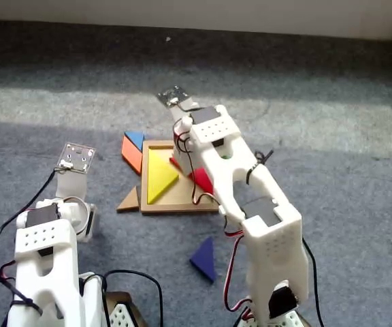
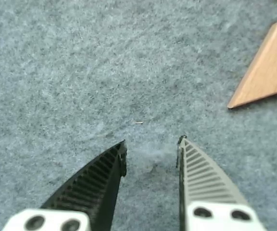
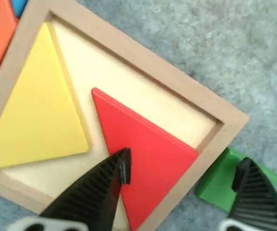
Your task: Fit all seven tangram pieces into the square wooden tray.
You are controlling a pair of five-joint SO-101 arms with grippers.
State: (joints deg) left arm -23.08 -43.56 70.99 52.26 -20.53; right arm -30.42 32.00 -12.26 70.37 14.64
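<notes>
Two of the seven pieces are being counted inside the tray [image 1: 175,206]. The yellow triangle [image 1: 158,176] is lying flat against one side. The red triangle [image 3: 143,144] is lying next to it with one edge along the rim, though whether it is fully seated cannot be told.

The right gripper [image 3: 184,161] is being held spread above a tray corner. One finger is over the red triangle and the other over the green piece [image 3: 220,180], which is lying on the bench [image 1: 346,170] just outside the rim. Nothing is being pinched.

Five pieces are being left outside:
- the green piece, just outside the rim;
- the orange piece [image 1: 132,155] and the blue piece [image 1: 135,138], touching each other beside the opposite side of the tray;
- the wooden triangle [image 1: 129,199], at a tray corner;
- the navy triangle [image 1: 204,259], well apart and nearer the arms' bases.

The left gripper [image 2: 152,144] is being held spread and empty over bare bench, with the wooden triangle near.

The job is being judged well under half done, with much of the tray floor showing bare. The red triangle is probably the piece being worked on.
</notes>
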